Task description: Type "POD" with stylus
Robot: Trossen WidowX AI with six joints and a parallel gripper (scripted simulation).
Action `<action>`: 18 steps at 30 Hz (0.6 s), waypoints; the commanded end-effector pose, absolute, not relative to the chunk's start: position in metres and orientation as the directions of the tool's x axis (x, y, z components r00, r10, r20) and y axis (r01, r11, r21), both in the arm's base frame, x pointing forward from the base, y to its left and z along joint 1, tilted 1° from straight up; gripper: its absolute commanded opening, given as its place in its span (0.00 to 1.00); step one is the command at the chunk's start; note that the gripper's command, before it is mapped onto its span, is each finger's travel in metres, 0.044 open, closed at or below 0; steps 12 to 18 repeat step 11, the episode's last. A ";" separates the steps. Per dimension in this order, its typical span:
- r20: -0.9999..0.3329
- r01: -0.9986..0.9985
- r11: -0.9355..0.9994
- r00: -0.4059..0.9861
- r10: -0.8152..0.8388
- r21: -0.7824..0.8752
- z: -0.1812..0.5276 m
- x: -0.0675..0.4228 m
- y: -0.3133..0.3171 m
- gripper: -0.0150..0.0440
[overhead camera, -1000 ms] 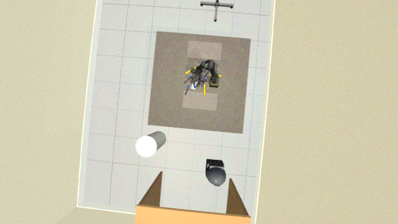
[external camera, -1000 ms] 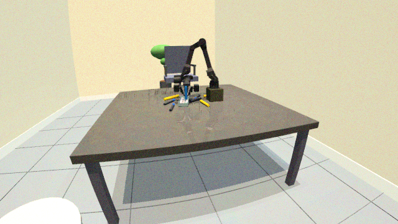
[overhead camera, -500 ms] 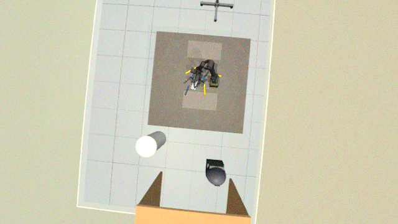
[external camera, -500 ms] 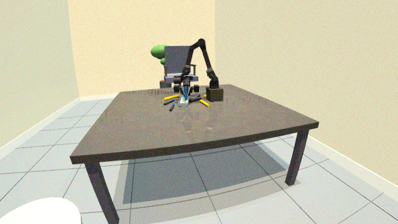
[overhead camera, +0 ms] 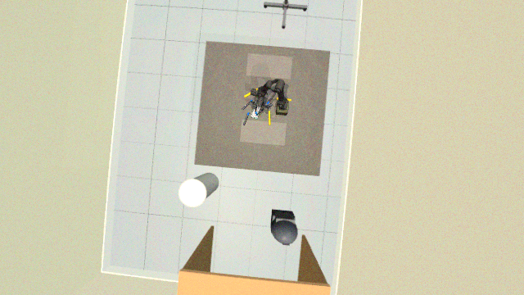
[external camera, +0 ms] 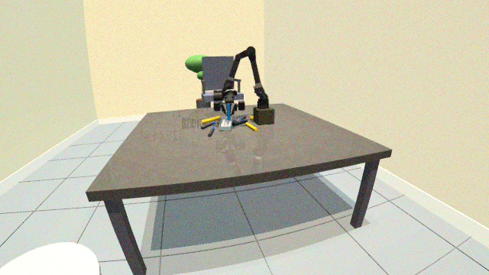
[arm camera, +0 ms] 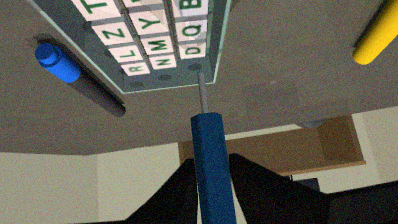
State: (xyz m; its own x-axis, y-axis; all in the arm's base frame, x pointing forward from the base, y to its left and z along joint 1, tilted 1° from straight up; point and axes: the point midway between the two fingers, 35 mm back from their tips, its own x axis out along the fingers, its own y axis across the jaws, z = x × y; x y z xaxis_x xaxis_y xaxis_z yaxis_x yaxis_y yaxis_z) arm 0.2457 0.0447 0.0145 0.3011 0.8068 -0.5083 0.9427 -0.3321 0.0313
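Observation:
My gripper [external camera: 229, 108] [arm camera: 213, 160] is shut on the stylus, whose blue body [arm camera: 212, 135] hangs point down, with a thin grey tip [arm camera: 202, 92]. The keyboard [external camera: 225, 129] [arm camera: 150, 85] is a teal-framed board with white keys and green letters. In the wrist view the stylus tip ends over the frame's near strip, just short of the D key [arm camera: 193, 50], beside a dark round spot. Whether it touches the board cannot be told. Q, B, M, N, R, L, Z, Y and T also show. The P and O keys are not in the wrist view.
A dark marker with a blue cap [arm camera: 65, 68] lies left of the keyboard. A yellow stick [arm camera: 377, 37] lies to its right. In the exterior view, more yellow sticks [external camera: 210, 119] [external camera: 251, 126] and dark pens [external camera: 211, 131] lie around it on the table [external camera: 267, 153].

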 end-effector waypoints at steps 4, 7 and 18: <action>-0.507 0.942 -0.334 0.307 0.806 0.040 0.034 0.246 0.045 0.39; -0.507 0.942 -0.334 0.307 0.806 0.040 0.034 0.246 0.045 0.39; -0.507 0.942 -0.334 0.307 0.806 0.040 0.034 0.246 0.045 0.39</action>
